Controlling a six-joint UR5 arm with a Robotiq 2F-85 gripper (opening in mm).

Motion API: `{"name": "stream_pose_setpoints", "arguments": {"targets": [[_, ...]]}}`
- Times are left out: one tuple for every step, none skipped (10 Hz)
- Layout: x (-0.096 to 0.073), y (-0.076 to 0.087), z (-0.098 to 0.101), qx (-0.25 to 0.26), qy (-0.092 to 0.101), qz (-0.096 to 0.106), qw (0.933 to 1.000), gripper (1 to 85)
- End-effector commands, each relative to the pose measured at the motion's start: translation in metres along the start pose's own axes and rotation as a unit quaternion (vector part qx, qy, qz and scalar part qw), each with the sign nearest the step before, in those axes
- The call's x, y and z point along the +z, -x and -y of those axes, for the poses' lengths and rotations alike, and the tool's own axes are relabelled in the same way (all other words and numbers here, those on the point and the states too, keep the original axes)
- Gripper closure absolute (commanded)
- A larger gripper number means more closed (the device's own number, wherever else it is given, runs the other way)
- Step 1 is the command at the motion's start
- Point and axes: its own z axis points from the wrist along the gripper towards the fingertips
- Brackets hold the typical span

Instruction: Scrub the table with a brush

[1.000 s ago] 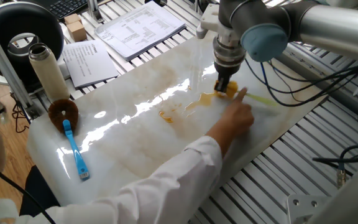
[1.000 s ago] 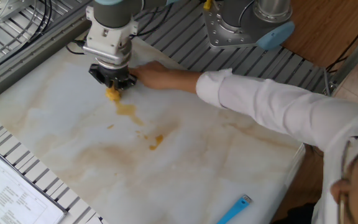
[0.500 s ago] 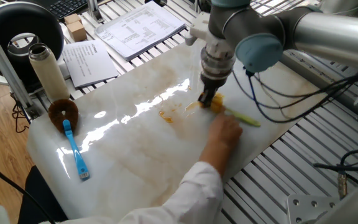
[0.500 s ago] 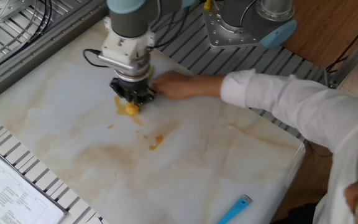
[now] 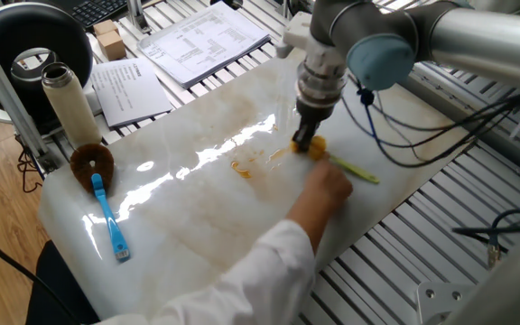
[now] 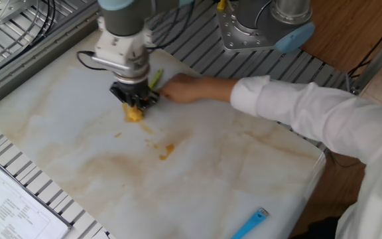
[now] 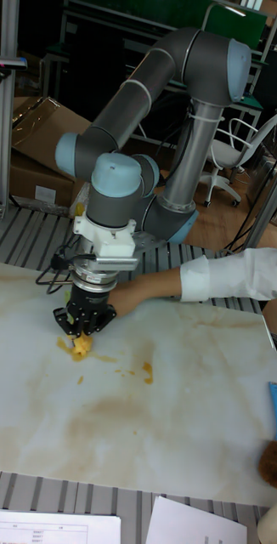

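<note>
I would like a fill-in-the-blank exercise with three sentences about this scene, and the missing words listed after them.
1. The gripper presses the brush, whose head has the colour ____, onto the table.
2. The person's hand reaches in beside the brush's thin ____.
3. The other brush, lying unused on the table, has a handle of the colour ____.

Missing words: yellow; handle; blue

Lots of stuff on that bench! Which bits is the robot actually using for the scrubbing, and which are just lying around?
In use: brush held in the gripper; table; orange stains.

Lying about: blue-handled brush, bottle, papers, small box. A person's hand rests near the brush handle.
</note>
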Motion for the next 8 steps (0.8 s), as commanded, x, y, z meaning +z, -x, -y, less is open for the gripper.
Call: {"name": "stream_pose_setpoints", "arguments": {"targets": [[-0.002, -0.014, 0.032, -0.032, -0.030, -0.017, 0.9989, 84.0], [-0.005, -0.019, 0.026, -0.026, -0.032, -0.030, 0.9987, 84.0], [-0.008, -0.015, 0.005, -0.001, -0.028, -0.032, 0.9991, 84.0], [-0.011, -0.004, -0.023, 0.022, -0.022, -0.025, 0.9992, 84.0], [-0.010, 0.006, -0.047, 0.029, 0.001, -0.002, 0.9996, 84.0], [-0.014, 0.006, -0.055, 0.032, 0.019, 0.002, 0.9993, 84.0], [-0.012, -0.001, -0.040, 0.024, 0.013, -0.001, 0.9996, 84.0], [-0.012, -0.001, -0.041, 0.005, 0.016, -0.001, 0.9999, 84.0]]}}
